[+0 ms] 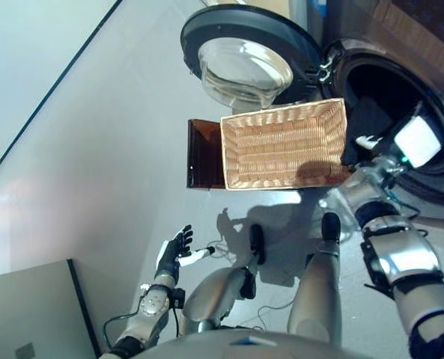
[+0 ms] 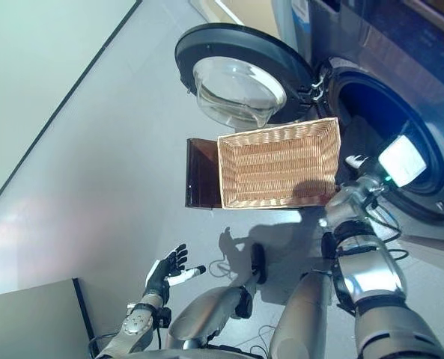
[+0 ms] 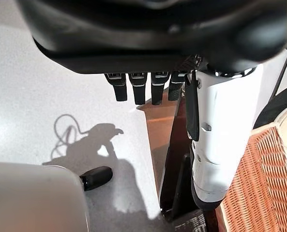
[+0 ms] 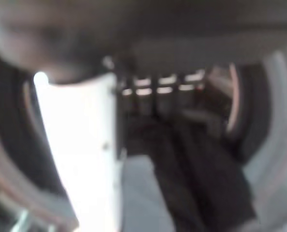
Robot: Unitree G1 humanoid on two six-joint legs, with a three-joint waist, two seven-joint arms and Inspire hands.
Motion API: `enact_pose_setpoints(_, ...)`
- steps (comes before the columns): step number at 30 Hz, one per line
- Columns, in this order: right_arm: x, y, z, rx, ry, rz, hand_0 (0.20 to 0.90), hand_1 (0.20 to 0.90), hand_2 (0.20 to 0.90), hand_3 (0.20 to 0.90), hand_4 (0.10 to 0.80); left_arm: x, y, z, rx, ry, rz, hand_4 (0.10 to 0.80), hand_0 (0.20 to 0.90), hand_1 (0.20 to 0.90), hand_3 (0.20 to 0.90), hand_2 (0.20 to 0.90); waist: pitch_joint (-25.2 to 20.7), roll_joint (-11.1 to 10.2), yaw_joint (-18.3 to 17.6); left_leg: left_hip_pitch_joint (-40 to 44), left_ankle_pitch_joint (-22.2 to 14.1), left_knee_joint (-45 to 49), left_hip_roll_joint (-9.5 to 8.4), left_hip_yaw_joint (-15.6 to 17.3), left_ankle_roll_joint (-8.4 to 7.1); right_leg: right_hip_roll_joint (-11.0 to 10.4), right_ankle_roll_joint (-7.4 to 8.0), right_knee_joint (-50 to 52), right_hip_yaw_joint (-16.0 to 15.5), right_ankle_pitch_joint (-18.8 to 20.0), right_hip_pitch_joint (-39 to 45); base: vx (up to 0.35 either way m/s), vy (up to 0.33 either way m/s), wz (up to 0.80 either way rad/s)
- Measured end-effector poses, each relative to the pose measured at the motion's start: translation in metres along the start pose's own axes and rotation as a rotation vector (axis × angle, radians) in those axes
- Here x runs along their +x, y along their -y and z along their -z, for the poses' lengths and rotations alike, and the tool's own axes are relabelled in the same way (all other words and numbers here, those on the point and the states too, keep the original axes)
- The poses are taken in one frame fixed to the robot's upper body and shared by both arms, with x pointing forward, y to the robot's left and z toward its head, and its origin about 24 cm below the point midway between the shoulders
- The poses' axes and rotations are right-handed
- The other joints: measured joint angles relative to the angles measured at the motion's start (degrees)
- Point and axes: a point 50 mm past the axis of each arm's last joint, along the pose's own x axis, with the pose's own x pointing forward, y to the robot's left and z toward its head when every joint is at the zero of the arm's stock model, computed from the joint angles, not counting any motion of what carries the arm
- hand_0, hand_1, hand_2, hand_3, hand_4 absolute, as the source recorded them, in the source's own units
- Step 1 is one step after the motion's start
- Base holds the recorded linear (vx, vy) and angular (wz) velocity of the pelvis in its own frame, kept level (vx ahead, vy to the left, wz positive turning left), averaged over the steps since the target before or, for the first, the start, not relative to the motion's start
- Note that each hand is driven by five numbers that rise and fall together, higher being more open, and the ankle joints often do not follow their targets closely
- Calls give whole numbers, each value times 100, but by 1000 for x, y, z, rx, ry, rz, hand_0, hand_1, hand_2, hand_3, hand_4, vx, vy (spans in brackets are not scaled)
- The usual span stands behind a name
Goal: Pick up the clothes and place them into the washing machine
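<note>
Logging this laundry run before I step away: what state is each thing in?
Washing machine door: swung wide open.
Wicker basket: empty, on a brown stand.
Dark clothes: at the drum mouth.
Left robot hand: open, idle, holding nothing.
Right robot hand: at the drum opening, fingers unclear.

tan woven basket (image 1: 285, 146), dark clothes (image 4: 201, 179)

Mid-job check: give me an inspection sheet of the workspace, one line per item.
Surface: grey floor.
Job's things: wicker basket empty, on a brown stand; dark cloth hangs at the washer opening; door open.
Clutter: nothing seen.
Hands: left hand open, low over the floor; right hand at the drum mouth, by the cloth, grip unclear.
Cables: thin cables on the floor near my feet.
Surroundings: grey panel at lower left.
</note>
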Motion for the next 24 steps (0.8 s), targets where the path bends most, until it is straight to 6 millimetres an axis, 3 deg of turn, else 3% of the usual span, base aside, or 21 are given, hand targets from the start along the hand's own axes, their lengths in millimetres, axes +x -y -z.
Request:
enact_pose_setpoints(5, -36, -28, 16, -85, 52, -144, 900, 900, 900, 900, 800, 2, -3, 10, 27, -56, -31, 800, 900, 900, 900, 900, -115, -206, -30, 166, -97, 92, 56, 19, -16, 44, -37, -127, -21, 40, 257, 63, -21, -2)
enact_pose_setpoints(12, -103, -62, 57, -214, 137, -435, 900, 900, 900, 900, 800, -5, -11, 36, 34, -182, -118, 800, 900, 900, 900, 900, -462, -529, -40, 694, -226, 68, 179, 25, -68, 126, -72, -597, -138, 118, 1008, 84, -54, -3)
enact_pose_setpoints(14, -118, -67, 67, -242, 134, -498, 900, 900, 900, 900, 800, -7, -13, 40, 50, -198, -123, 800, 900, 900, 900, 900, -572, -591, -49, 773, -274, 64, 191, 12, -91, 126, -72, -663, -157, 127, 1113, 83, -70, -4)
enact_pose_setpoints(18, -168, -78, 92, -245, 97, -693, 900, 900, 900, 900, 800, -10, -22, 52, 74, -277, -181, 800, 900, 900, 900, 900, -914, -892, -129, 953, -319, 48, 274, 19, -105, 167, -86, -880, -236, 178, 1405, 53, -98, -1)
enact_pose_setpoints(24, -212, -77, 134, -209, -56, -904, 900, 900, 900, 900, 800, -13, -32, 63, 133, -364, -215, 800, 900, 900, 900, 900, -1316, -1304, -236, 1273, -368, -61, 357, 68, -139, 228, -96, -1287, -286, 321, 1817, 44, -110, -10)
